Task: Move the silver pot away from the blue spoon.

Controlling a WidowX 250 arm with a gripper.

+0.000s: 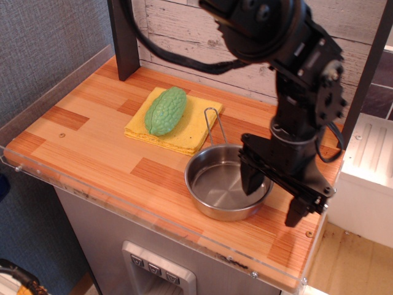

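Observation:
The silver pot [218, 184] sits on the wooden counter near the front right, its wire loop handle [212, 126] standing up at its back rim. My gripper [273, 200] is open, with one finger [252, 178] down inside the pot at its right wall and the other finger [298, 209] outside the rim to the right, so it straddles the right rim. The blue spoon is hidden behind my arm.
A green bumpy vegetable [164, 110] lies on a yellow cloth [184, 132] behind the pot on the left. A dark post [123, 37] stands at the back left. The counter's front edge [184, 230] has a clear plastic lip.

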